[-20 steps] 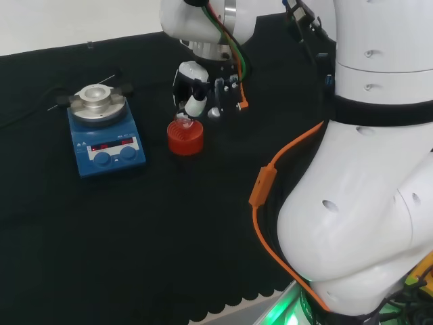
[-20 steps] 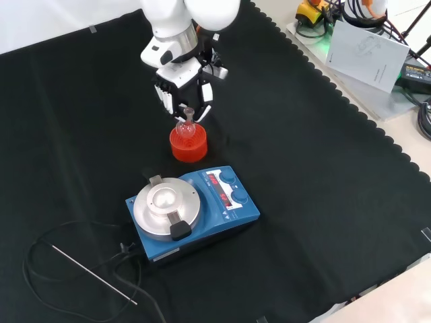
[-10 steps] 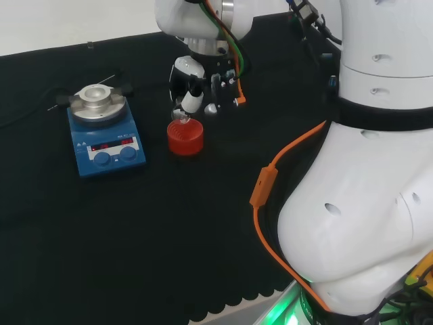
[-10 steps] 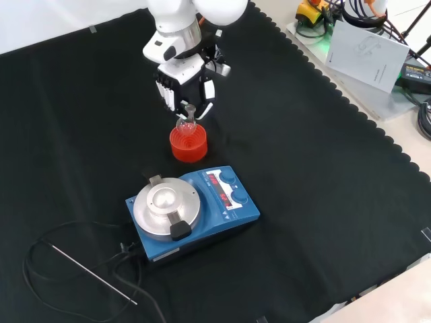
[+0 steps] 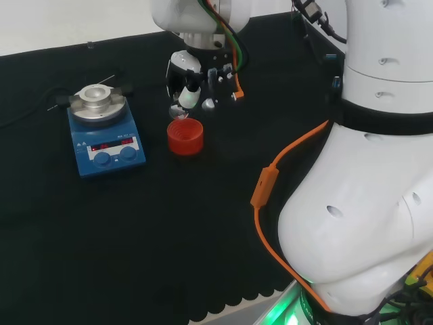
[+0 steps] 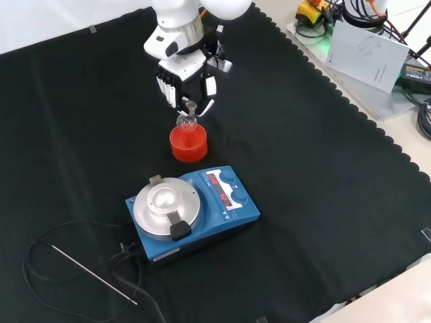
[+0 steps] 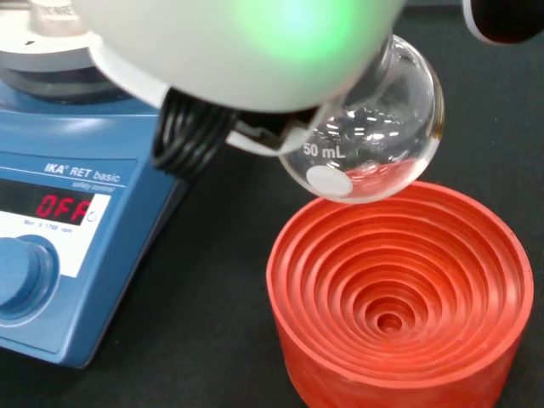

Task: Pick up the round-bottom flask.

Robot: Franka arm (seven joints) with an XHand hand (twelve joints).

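A small clear round-bottom flask (image 6: 187,120) (image 7: 374,127) (image 5: 178,114) hangs just above the red ribbed ring stand (image 6: 188,144) (image 5: 185,137) (image 7: 399,297), clear of its rim. The black and white hand (image 6: 183,81) (image 5: 193,84) comes down from above with its fingers curled round the flask's neck. In the wrist view the glass bulb is tilted and floats over the stand's stepped hollow, with a blurred white part of the hand (image 7: 229,51) before it.
A blue hotplate stirrer (image 6: 195,207) (image 5: 105,135) (image 7: 59,212) with a round metal top stands close beside the stand. A thin metal rod and black cable (image 6: 81,266) lie by it. Papers and gear (image 6: 367,44) sit beyond the cloth's scalloped edge.
The hand has risen with the flask, lifting the bulb out of the red stand until it hangs free above it. The stand and the stirrer have stayed put.
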